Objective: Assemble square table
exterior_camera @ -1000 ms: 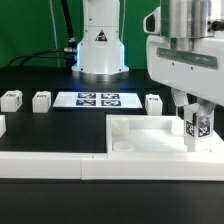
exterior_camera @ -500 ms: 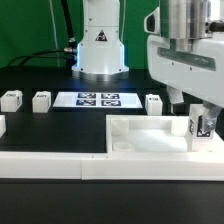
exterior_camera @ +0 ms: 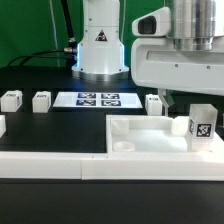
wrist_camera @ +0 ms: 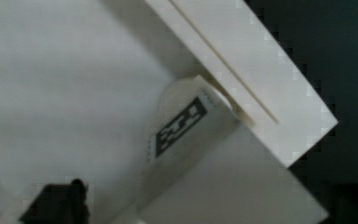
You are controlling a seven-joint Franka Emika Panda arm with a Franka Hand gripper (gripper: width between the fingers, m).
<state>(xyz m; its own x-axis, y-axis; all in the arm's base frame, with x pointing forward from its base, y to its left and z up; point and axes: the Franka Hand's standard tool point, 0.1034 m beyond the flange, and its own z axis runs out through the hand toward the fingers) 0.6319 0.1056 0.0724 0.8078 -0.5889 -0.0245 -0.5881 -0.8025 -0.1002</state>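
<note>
The jaws are released: the gripper (exterior_camera: 188, 95) hangs spread above the tagged leg (exterior_camera: 200, 125) and grasps nothing. That leg stands upright and free on the square tabletop slab (exterior_camera: 150, 133), toward the slab's end on the exterior view's right and close to its near rim. In the wrist view one dark fingertip (wrist_camera: 60, 198) shows clear of the leg's white side, and the leg's black-and-white tag faces the camera beside the slab's raised rim (whether the leg sits in a socket cannot be told). A round socket (exterior_camera: 121, 146) is visible in the slab's near corner on the exterior view's left. The slab lies on the black surface (exterior_camera: 60, 125), just behind the long low border wall (exterior_camera: 50, 165) that runs along the near side. Farther back, in a row, lie the leftmost leg (exterior_camera: 11, 99), a second leg (exterior_camera: 41, 99), the marker board (exterior_camera: 97, 99) and a third leg (exterior_camera: 155, 103); the robot base (exterior_camera: 100, 45) stands behind them.
</note>
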